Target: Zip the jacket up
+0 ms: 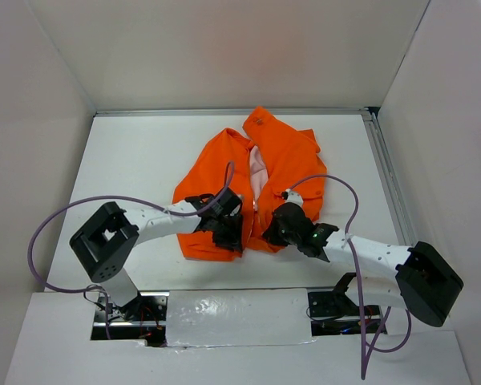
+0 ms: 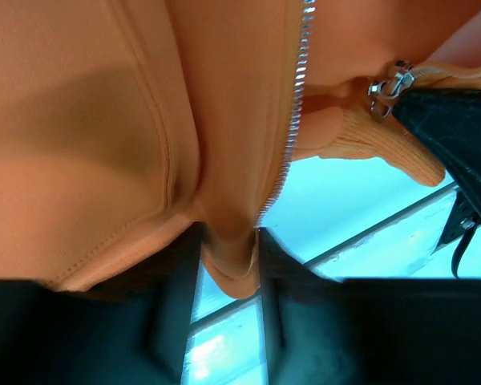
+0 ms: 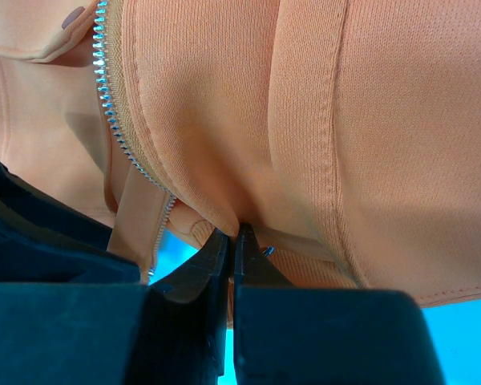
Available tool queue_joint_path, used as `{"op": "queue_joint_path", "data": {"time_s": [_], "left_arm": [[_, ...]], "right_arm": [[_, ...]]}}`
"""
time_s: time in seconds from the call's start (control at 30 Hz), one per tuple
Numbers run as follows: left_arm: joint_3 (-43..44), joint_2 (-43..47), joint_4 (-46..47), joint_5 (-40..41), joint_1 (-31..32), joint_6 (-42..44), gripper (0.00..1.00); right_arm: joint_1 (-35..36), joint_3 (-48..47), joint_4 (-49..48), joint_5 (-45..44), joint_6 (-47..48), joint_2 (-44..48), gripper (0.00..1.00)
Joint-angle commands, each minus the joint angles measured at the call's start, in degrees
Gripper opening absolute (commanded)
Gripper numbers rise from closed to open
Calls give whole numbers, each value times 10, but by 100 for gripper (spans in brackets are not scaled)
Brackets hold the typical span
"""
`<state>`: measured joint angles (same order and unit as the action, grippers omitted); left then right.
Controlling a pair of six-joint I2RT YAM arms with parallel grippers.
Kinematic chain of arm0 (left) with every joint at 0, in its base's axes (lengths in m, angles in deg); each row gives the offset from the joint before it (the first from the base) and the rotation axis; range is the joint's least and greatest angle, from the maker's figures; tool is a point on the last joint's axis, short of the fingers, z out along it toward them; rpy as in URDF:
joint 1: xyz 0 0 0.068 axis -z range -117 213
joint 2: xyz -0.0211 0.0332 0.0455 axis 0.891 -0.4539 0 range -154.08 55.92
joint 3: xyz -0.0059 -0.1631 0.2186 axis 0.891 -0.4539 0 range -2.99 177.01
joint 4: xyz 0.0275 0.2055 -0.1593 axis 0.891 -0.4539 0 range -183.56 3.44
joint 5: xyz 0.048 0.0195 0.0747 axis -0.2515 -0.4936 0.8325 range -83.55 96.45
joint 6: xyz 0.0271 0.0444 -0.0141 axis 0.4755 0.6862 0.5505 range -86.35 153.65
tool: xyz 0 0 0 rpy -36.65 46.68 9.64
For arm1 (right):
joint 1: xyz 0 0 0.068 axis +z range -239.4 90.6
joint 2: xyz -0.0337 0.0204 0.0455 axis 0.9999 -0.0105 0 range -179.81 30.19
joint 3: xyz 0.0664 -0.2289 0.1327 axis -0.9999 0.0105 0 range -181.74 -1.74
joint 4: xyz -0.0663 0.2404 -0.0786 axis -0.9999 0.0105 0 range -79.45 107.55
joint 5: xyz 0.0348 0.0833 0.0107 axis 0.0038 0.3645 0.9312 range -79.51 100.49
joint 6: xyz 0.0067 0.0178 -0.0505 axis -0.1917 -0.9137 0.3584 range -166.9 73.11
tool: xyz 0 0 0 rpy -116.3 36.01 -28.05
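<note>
The bright orange jacket [image 1: 284, 156] lies on the white table, its front open, with pale pink lining [image 1: 258, 172] showing in the gap. My left gripper [image 1: 228, 233] is at the bottom hem of the left front panel. In the left wrist view it [image 2: 228, 261] is closing on a fold of hem beside the pale zipper teeth [image 2: 293, 120]. The metal slider [image 2: 389, 84] sits on the other panel's edge. My right gripper [image 1: 282, 227] is at the right panel's hem. In the right wrist view it [image 3: 234, 234] is shut on orange fabric next to the zipper teeth [image 3: 112, 112].
White walls enclose the table on three sides. A metal rail [image 1: 385, 184] runs along the table's right edge. Purple cables [image 1: 72, 208] loop from both arms. The two grippers are close together at the jacket's near hem.
</note>
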<state>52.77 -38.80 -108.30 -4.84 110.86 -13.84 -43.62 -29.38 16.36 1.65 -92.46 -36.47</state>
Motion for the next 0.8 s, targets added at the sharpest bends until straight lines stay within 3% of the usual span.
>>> {"op": "queue_joint_path", "data": {"time_s": [0.0,0.33,0.6,0.77], "left_arm": [[22,-13,6,-7,-2,16,40],[-17,2,26,-36,-1,34,1],[-8,85,50,-25,-1,56,0],[39,146,66,12,-6,73,0]], "right_arm": [[8,-16,-11,-16,-1,3,0],[5,-7,-14,-21,-8,19,0],[-11,-21,17,-11,35,120,0],[-47,-14,4,72,83,207,0]]}}
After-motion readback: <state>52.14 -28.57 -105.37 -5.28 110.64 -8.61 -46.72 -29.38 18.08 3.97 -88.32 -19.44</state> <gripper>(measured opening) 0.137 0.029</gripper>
